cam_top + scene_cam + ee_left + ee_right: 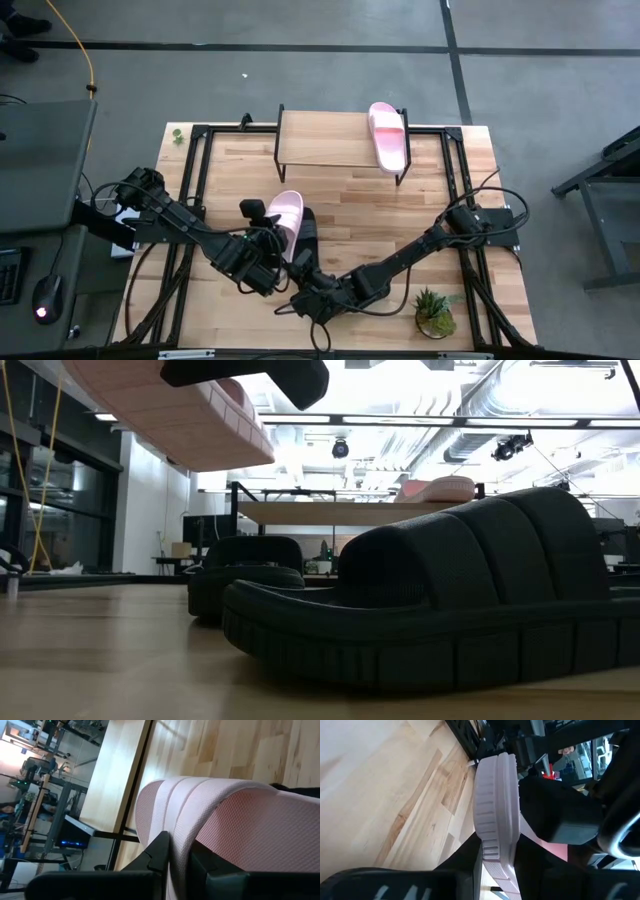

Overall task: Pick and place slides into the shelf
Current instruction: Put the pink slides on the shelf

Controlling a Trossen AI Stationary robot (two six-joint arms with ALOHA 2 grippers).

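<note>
Black slide (430,600), nearest the low camera, lies flat on the light wooden bench (400,215); a second black slide (245,575) lies just behind it. Overhead, a light pink slide (285,215) is lifted clear of the bench near its front centre. Both pincers meet there: the left pincer (177,855) is closed on the pink strap, while the right pincer (495,855) straddles the ribbed sole edge of the same slide, though whether it actually grips cannot be told. A further pink slide (387,136) rests on the right end of the shelf (325,140), which stands at the bench's far edge. A small potted plant (435,313) sits at the front right corner. Beyond the bench: grey floor marked with dark tape lines, a ceiling with exposed ducts, and cluttered equipment racks.
</note>
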